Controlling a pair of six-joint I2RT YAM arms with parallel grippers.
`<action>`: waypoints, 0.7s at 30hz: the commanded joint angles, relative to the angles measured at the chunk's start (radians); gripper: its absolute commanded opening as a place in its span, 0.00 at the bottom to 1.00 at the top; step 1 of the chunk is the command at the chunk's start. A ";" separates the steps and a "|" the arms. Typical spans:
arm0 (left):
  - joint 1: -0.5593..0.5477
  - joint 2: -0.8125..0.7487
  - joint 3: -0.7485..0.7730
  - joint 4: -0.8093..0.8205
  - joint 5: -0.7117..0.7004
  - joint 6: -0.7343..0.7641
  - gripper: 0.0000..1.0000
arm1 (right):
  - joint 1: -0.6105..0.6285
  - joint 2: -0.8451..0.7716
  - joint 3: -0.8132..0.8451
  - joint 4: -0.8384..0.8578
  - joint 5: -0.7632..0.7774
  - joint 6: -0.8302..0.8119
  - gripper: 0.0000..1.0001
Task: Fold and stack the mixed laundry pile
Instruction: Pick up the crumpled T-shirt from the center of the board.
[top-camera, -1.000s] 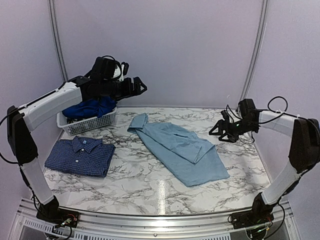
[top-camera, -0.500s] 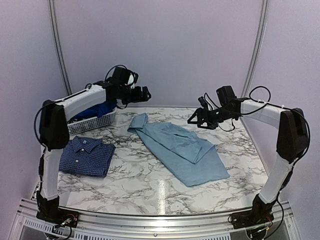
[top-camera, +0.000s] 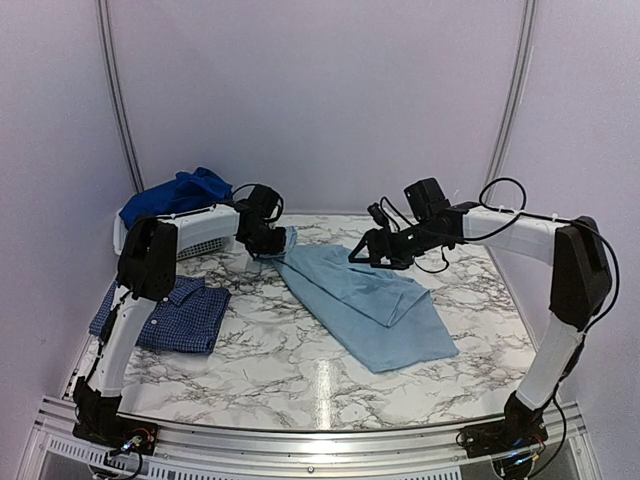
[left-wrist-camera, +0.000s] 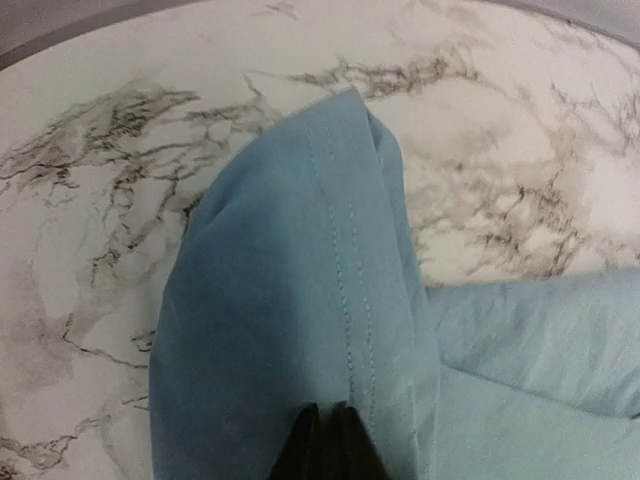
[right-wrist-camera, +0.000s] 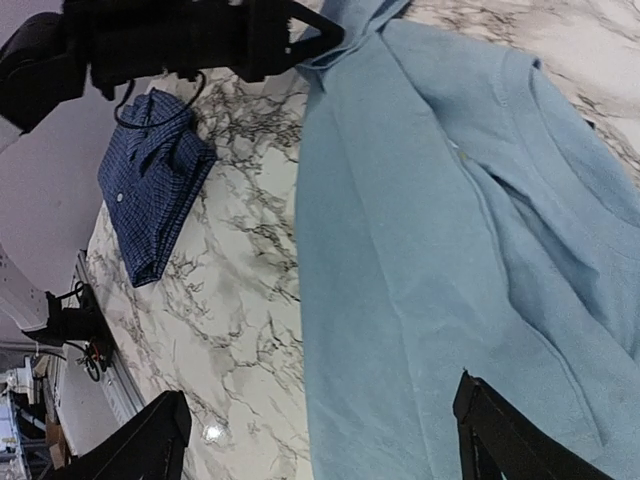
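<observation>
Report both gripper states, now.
Left gripper: closed, pinching a hemmed edge of the pale blue shirt.
Right gripper: open, holding nothing, above the same shirt.

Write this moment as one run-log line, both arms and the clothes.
left jaws: closed on far corner of pale blue T-shirt | right jaws: open over same shirt | navy check shirt: folded | royal blue clothes: in white basket

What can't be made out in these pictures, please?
- Left fingers: left wrist view, bottom edge cuts them off; grip on the pale shirt unclear.
- Basket: top view, the left arm and blue clothes cover most of it.
- Checked shirt: top view, arm hides one corner.
</observation>
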 joint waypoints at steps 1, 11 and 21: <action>0.022 -0.012 -0.089 -0.073 0.074 -0.020 0.00 | 0.024 -0.033 0.038 0.022 -0.013 0.033 0.88; 0.019 -0.240 -0.268 -0.047 0.290 -0.117 0.00 | 0.012 -0.240 -0.237 0.020 0.071 0.038 0.88; 0.065 -0.625 -0.325 -0.016 0.369 -0.055 0.00 | 0.002 -0.278 -0.271 -0.033 0.169 -0.054 0.89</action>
